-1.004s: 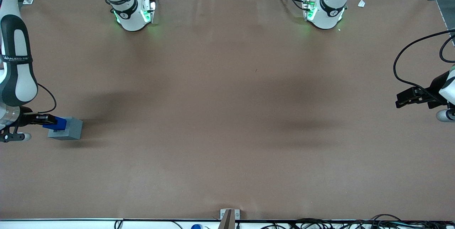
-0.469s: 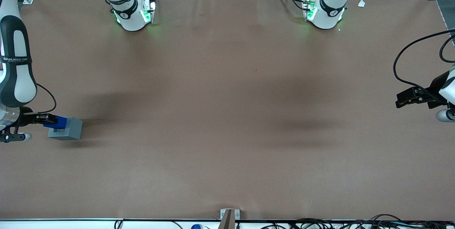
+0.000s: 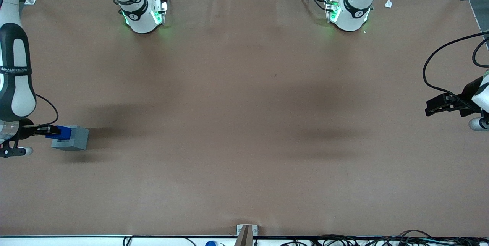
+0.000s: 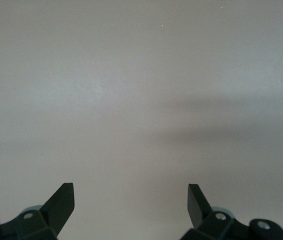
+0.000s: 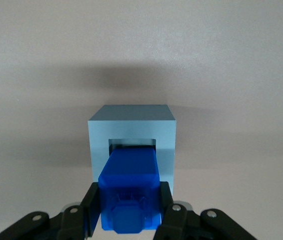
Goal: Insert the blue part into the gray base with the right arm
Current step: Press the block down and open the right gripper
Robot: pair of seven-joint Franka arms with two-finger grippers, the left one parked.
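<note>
Blue part at socket mouth, clamped in hand.
Hand [image 5: 131,207] gripped the blue part [image 5: 130,192] by its sides, fingers [image 5: 92,207] tight against it, directly over the gray base [image 5: 131,125]. Part's leading end sat in the square socket opening; stepped knob end pointed back toward the wrist. Base stood on the brown worktop [image 3: 244,123] at the working arm's end, with the right arm [image 3: 14,81] above it.

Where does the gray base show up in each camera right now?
Front view: the gray base sits on the table at the working arm's end.
Right wrist view: gray base just ahead of the gripper.
Left wrist view: not in it.
Shared landmark: the blue part in the gripper, over the socket.
</note>
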